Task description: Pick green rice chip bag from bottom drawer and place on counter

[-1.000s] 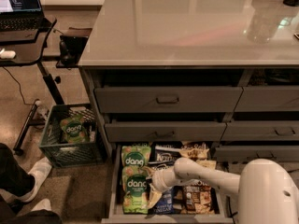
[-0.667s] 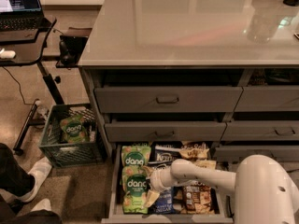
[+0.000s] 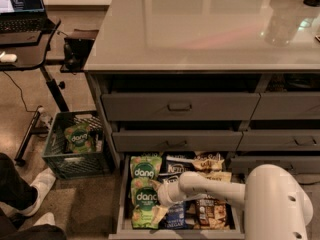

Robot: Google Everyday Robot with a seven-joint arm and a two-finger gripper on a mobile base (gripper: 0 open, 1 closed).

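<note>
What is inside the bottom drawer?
The bottom drawer holds a green rice chip bag at left rear, a second green bag before it, a blue Kettle bag. The gripper is at the second green bag; its arm hides bags beneath.

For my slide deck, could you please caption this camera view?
Gripper low in the open bottom drawer, at the middle green rice chip bag; counter above.

The green rice chip bag [image 3: 143,199] is lying flat in the open bottom drawer [image 3: 123,210], my gripper [image 3: 159,198] hanging just over it.
</note>
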